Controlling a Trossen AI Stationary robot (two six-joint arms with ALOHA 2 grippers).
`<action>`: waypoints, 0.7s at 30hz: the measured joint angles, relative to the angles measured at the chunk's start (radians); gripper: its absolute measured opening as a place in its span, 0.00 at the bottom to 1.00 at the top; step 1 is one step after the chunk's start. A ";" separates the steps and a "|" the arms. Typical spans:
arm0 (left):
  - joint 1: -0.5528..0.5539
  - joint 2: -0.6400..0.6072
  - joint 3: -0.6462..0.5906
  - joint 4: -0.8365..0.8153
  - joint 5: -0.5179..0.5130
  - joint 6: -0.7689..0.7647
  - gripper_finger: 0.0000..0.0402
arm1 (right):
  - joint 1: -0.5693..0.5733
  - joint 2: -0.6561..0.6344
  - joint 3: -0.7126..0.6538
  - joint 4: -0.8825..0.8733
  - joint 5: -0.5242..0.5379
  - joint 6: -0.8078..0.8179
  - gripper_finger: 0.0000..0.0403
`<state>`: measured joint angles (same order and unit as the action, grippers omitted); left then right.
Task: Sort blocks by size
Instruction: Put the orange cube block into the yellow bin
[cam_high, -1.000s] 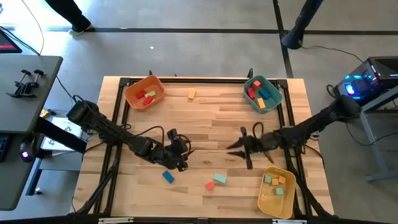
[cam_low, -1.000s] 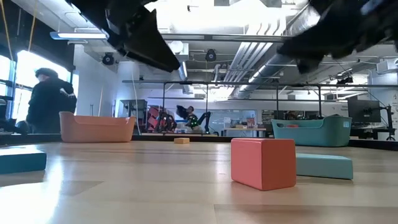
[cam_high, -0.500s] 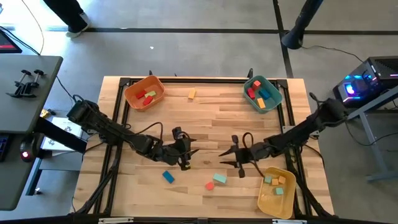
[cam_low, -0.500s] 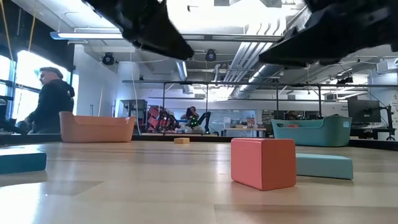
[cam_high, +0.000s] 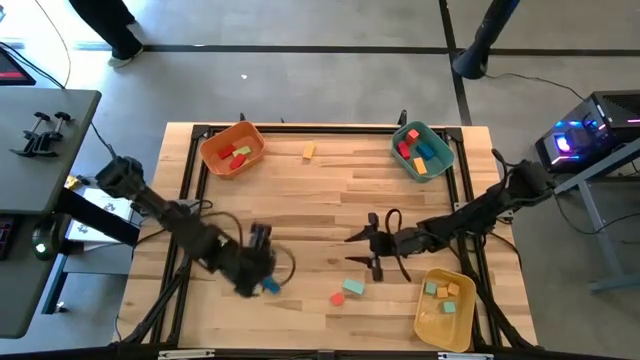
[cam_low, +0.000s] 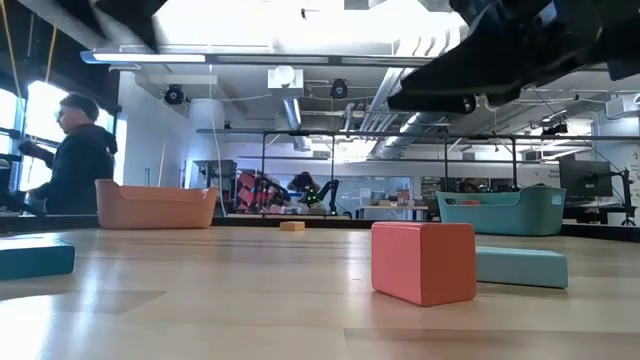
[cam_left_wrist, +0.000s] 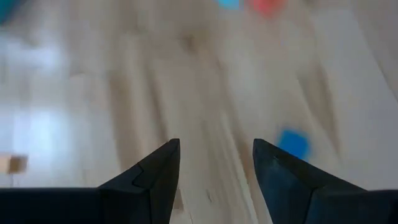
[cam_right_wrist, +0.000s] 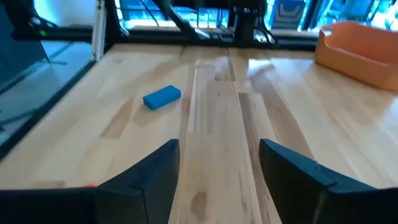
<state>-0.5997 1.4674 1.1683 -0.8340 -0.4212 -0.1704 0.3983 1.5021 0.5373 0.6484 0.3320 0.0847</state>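
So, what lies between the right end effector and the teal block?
Only bare table: the high view shows right end effector and teal block apart.

So from above, three loose blocks are seen low on the table: a blue block right by the left gripper, plus a red block and teal block near the right gripper, whose jaws are spread. A small orange block is parked between the orange bin and teal bin.

You see a wooden bench holding an orange bin, a teal bin and a yellow bin, with a person standing beyond.
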 joint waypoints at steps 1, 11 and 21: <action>-0.022 0.005 -0.011 -0.012 0.031 0.039 0.47 | -0.001 0.000 0.000 -0.012 0.001 0.005 0.54; -0.107 0.065 -0.209 0.306 0.264 -0.181 0.47 | -0.001 0.001 -0.001 -0.017 -0.001 0.012 0.54; -0.091 0.106 -0.292 0.466 0.257 -0.141 0.47 | 0.000 0.001 -0.002 -0.017 -0.002 0.012 0.54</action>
<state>-0.6904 1.5734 0.8765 -0.3680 -0.1641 -0.3119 0.3981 1.5028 0.5358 0.6319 0.3302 0.0971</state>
